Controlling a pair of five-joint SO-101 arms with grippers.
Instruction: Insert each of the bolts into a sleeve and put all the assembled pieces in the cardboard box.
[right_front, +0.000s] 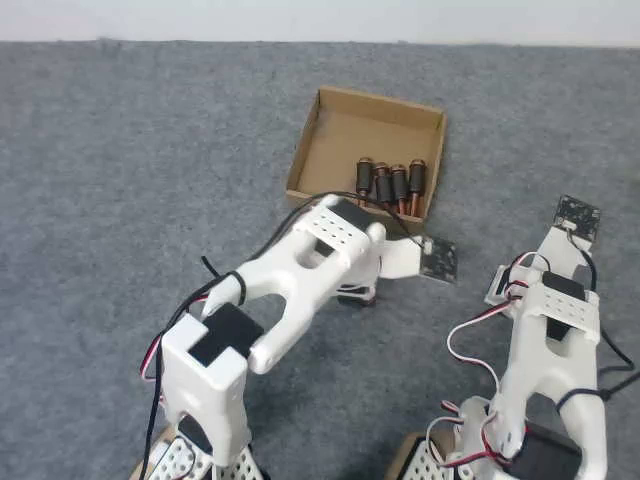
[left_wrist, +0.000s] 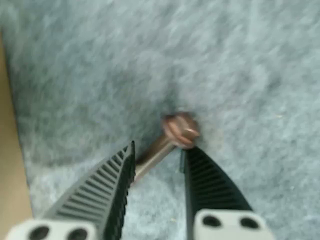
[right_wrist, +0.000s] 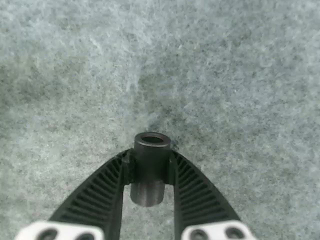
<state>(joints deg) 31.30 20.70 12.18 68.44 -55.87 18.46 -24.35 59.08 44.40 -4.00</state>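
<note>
Your left gripper (left_wrist: 157, 148) is partly open, jaws set either side of the bolt (left_wrist: 178, 131). One finger (left_wrist: 205, 175) touches the bolt's head, while the other (left_wrist: 114, 180) stands just off the shank. The bolt lies on its side on the carpet (left_wrist: 230, 60), just outside the box's near wall, and a strip of that wall (left_wrist: 6, 150) sits close beside the gripper. In the high view, your left arm (right_front: 300, 270) reaches up to that same wall.

Your right gripper (right_wrist: 150, 156) is clamped on the sleeve (right_wrist: 150, 170), which it holds roughly level with the bore facing forward, away from the arm. Whether it touches the carpet cannot be told. Your right arm (right_front: 550, 330) stands well apart from the box (right_front: 372, 128), off its near corner, with carpet between.

Inside the box, four assembled pieces (right_front: 390, 185) lie side by side against the near wall, and the floor beyond them toward the far wall is bare cardboard. On the box's side away from the right arm, carpet runs on broadly.
</note>
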